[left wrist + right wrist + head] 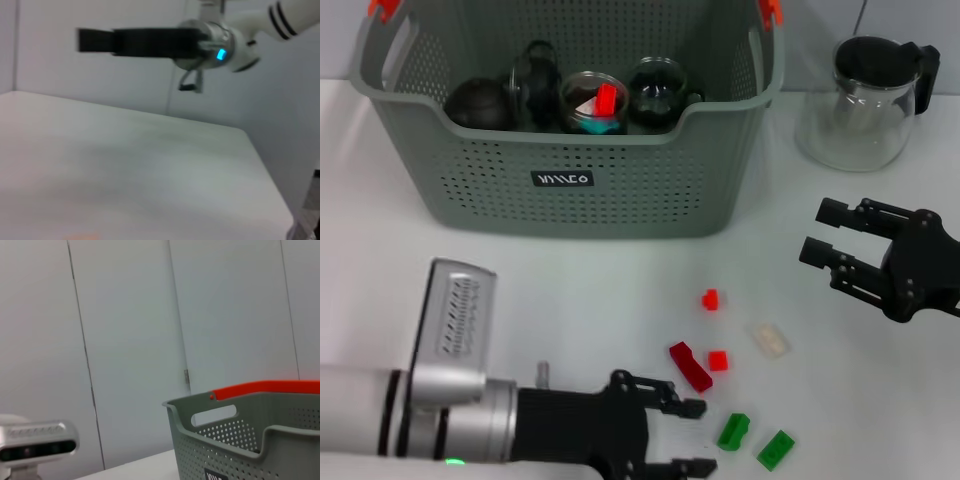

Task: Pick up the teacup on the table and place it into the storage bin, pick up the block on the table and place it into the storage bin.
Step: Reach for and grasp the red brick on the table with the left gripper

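Down at the near edge of the table, the left gripper (692, 438) sat spread open beside the dark red block (690, 366), not touching it. Teacups looked already inside the storage bin (570, 180), so probably the block step; next it'd need to straddle and pinch. Right gripper (818, 232) hovered open nearby.
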Robot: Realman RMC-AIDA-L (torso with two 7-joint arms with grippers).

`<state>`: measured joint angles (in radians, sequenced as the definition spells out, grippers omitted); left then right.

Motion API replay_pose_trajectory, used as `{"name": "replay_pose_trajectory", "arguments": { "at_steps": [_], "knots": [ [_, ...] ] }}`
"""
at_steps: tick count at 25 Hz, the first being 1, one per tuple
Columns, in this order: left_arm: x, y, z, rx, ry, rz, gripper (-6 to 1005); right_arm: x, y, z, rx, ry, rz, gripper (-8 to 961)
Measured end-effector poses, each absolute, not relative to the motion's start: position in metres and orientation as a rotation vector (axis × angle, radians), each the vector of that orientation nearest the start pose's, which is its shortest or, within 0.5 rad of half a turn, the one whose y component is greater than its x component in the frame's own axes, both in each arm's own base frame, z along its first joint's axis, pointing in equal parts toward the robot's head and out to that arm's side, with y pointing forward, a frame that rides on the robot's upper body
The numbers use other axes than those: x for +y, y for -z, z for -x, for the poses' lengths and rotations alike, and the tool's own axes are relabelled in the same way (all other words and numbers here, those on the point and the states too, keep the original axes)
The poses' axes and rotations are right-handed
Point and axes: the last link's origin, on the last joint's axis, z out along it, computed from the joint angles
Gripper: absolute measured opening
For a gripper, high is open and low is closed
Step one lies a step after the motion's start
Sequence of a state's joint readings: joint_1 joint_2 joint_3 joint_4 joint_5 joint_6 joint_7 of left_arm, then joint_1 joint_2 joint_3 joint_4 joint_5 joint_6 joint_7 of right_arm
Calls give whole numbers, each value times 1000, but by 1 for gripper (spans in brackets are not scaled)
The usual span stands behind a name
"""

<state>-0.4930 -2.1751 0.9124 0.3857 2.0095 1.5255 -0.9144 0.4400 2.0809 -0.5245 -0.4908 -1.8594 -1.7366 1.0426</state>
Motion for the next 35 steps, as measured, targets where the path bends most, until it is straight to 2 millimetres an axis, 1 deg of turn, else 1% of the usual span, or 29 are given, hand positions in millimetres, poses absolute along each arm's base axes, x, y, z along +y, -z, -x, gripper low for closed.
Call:
{"name": "replay_pose_trajectory", "arguments": {
  "at_steps": [3,8,11,15,19,21,27,32,35],
  "knots": [
    [248,113,252,-212,748,3039,591,291,-5,-274,426,-1061,2543,549],
    [256,122,249,-234,728,3004,598,292,-4,-272,424,-1063,2549,549],
    [257,125,249,-230,714,2997,602,292,-4,-272,423,-1062,2549,549],
    [264,123,248,-250,729,2940,607,292,-4,-272,426,-1063,2547,549],
    [275,116,254,-308,730,2833,613,292,-4,-272,428,-1064,2546,549],
    [277,116,257,-310,707,2819,616,292,-4,-272,428,-1065,2544,549],
    [269,122,264,-232,663,2818,624,292,-5,-272,427,-1069,2541,549],
    [271,125,268,-244,608,2805,631,292,-5,-272,426,-1071,2540,549],
    [275,125,270,-257,588,2789,720,292,-5,-272,426,-1072,2540,549]
  ]
}}
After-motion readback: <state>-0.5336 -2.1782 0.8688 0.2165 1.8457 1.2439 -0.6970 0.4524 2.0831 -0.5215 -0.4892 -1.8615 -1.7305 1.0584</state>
